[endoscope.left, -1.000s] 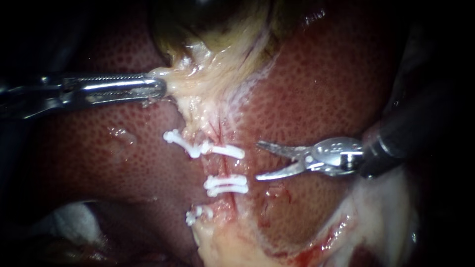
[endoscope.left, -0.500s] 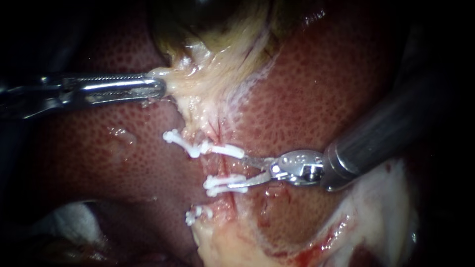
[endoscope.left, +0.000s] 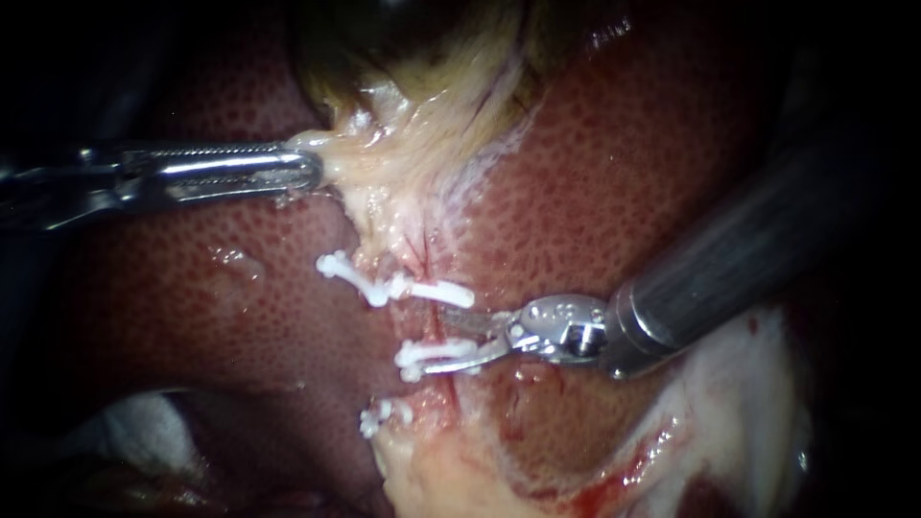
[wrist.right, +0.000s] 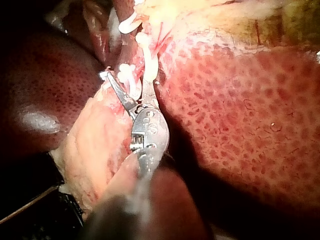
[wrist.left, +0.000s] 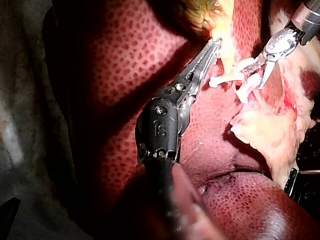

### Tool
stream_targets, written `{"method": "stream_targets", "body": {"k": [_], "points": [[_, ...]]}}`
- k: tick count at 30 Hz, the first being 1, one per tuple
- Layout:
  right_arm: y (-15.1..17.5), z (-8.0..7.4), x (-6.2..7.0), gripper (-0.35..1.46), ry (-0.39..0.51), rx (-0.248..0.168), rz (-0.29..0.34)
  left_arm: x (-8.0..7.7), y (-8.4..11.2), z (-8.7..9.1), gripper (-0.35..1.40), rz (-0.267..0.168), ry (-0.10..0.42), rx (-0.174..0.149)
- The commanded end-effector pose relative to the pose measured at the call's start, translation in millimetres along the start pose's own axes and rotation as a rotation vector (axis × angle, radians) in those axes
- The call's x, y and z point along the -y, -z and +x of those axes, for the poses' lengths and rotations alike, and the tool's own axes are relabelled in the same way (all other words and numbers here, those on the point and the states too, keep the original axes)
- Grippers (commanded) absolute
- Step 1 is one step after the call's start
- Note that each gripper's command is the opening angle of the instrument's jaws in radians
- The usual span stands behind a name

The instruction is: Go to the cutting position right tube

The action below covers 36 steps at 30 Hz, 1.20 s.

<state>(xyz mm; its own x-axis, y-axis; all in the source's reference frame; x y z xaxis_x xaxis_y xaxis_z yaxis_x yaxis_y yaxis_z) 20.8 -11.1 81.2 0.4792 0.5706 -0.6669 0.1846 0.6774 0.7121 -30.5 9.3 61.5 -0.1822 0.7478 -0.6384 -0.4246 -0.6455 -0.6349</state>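
**Open blades astride the right tube, between two clips**

The right instrument (endoscope.left: pixel 449 338) reaches in over the liver (endoscope.left: pixel 624 163). Its pincer is a pair of slim blades, parted with a clear gap and gripping nothing. The right tube (endoscope.left: pixel 434 326), a reddish strand running down from the gallbladder (endoscope.left: pixel 413 38), lies in that gap. One blade sits just under the upper clip (endoscope.left: pixel 432 291) and the other lies along the middle clip (endoscope.left: pixel 436 357). I cannot tell whether either blade presses on the tube. That spot makes sense, since a cut between clips would leave both stumps sealed. A lower clip (endoscope.left: pixel 384 414) sits further down, well clear of the blades.

The left instrument (endoscope.left: pixel 312 173) has its pincer closed flat on the pale tissue (endoscope.left: pixel 384 158) below the gallbladder and draws it sideways — most likely to keep the tube stretched and exposed for the blades.

In my judgement the cutting position is nearly reached. Any remaining adjustment should be slight — the blades centred on the bare stretch and kept off the white clips, which could be dislodged by a nudge.
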Motion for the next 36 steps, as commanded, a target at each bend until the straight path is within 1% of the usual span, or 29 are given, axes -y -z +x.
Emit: {"method": "stream_targets", "body": {"k": [1,4,10,11,15,20,23,27,29,33,36], "points": [[0.0,0.0,0.0,1.41,-0.006,0.003,0.008,0.1,0.0,-0.1,-0.35,0.002,0.001,0.000],[-0.1,0.1,0.1,1.38,-0.015,0.007,0.034,0.3,-0.1,-0.1,-0.35,0.003,0.001,0.000],[-0.2,0.2,0.0,1.35,-0.029,-0.003,0.084,0.5,-0.3,-0.1,-0.35,0.004,0.001,0.000],[-0.3,0.3,0.0,1.31,-0.036,-0.004,0.096,0.6,-0.3,-0.1,-0.35,0.004,0.001,0.000],[-0.7,0.5,-0.2,1.26,-0.043,-0.008,0.116,0.7,-0.4,-0.2,-0.35,0.005,0.001,0.000],[-1.2,0.9,-0.5,1.26,-0.060,-0.039,0.129,0.9,-0.5,-0.3,-0.35,0.005,0.001,-0.001],[-1.7,1.2,-0.7,1.25,-0.072,-0.048,0.132,0.9,-0.5,-0.3,-0.35,0.005,0.001,-0.001],[-2.4,1.6,-1.1,1.23,-0.098,-0.085,0.144,0.8,-0.6,-0.3,-0.35,0.006,0.001,-0.001],[-2.7,1.8,-1.2,1.21,-0.105,-0.091,0.158,0.8,-0.6,-0.4,-0.35,0.007,0.000,-0.001],[-3.2,2.1,-1.4,1.20,-0.118,-0.114,0.160,0.8,-0.7,-0.4,-0.35,0.007,0.000,-0.001],[-3.6,2.3,-1.6,1.18,-0.124,-0.118,0.159,0.8,-0.8,-0.4,-0.35,0.008,0.000,-0.001]]}}
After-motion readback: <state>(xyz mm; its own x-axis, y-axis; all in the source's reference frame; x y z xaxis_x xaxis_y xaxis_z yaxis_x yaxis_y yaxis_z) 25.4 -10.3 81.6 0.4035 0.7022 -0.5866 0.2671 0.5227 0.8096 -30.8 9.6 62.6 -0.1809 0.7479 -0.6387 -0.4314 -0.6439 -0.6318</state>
